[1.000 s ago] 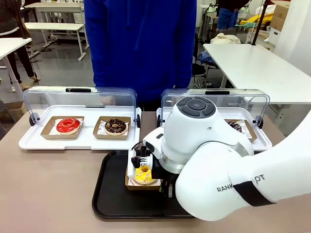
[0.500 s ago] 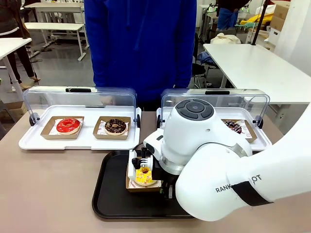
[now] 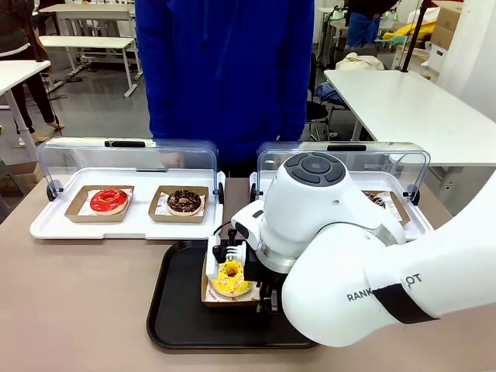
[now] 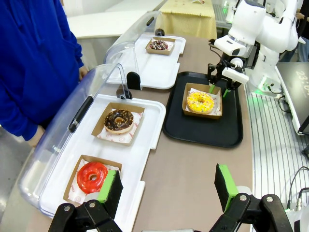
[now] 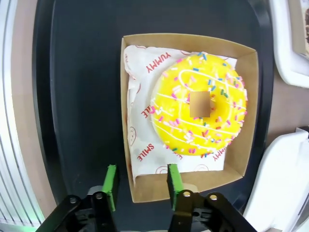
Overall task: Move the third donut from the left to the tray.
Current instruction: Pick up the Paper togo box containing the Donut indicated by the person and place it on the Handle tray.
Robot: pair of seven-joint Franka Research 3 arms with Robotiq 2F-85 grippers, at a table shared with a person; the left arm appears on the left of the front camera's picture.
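The yellow-iced sprinkled donut (image 5: 198, 111) sits in its brown cardboard holder (image 5: 244, 164), which lies flat on the black tray (image 3: 178, 310). In the front view the donut (image 3: 230, 277) is just left of the big white right arm. My right gripper (image 5: 141, 180) is open just above the holder. Its green pads (image 5: 112, 186) stand either side of one holder wall near a corner and are well apart. The left wrist view shows that gripper (image 4: 217, 89) at the holder's far edge on the tray (image 4: 203, 130). My left gripper (image 4: 167, 186) is open and holds nothing, high over the table's left end.
Two white display trays with raised clear lids stand behind the black tray. The left one (image 3: 54, 225) holds a red donut (image 3: 108, 200) and a chocolate donut (image 3: 184, 201). The right one holds another chocolate donut (image 3: 376, 201). A person in blue (image 3: 225, 70) stands at the far side.
The holder looked tilted half a second ago and now lies flat on the tray. The right wrist has shifted slightly to the right.
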